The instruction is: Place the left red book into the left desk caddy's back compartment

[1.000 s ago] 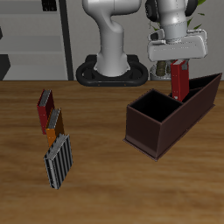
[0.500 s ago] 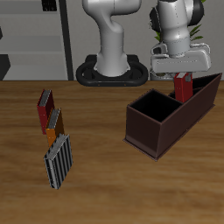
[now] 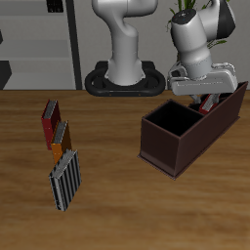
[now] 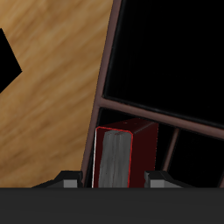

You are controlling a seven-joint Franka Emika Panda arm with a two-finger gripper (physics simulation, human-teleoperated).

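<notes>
Nearest the table's front edge (image 3: pixel 117 229), one grey-and-black striped book (image 3: pixel 65 180) is seen standing tilted on the wood. Just behind it one orange book (image 3: pixel 61 138) is found, and behind that one darker maroon book (image 3: pixel 49 121), so that three books are counted in this loose row, well apart from the caddy. Across the table, one left desk caddy (image 3: pixel 176 146) is seen, a long dark brown-maroon open box with more than two compartments: the lower square section (image 3: pixel 177 119) faces the front, and the back compartment (image 3: pixel 223 109) rises with slanted walls to its tall end farther back. Inside that back compartment, one left red book (image 3: pixel 209 104) is seen, leaning and partly hidden by the caddy wall and by the hardware above it. The gripper (image 3: pixel 205 86) is lowered over the compartment, tilted, with the red cover just beneath it. In the wrist view the left red book (image 4: pixel 122 156) is shown end-on, its grey page edge framed by red covers, between the two fingertips (image 4: pixel 66 180); the fingers are open, with a gap on each side of the book, and have let go of it. The caddy's divider wall (image 4: pixel 157 118) is seen just beyond the book. Farthest back, the robot's base (image 3: pixel 125 80) is seen.
</notes>
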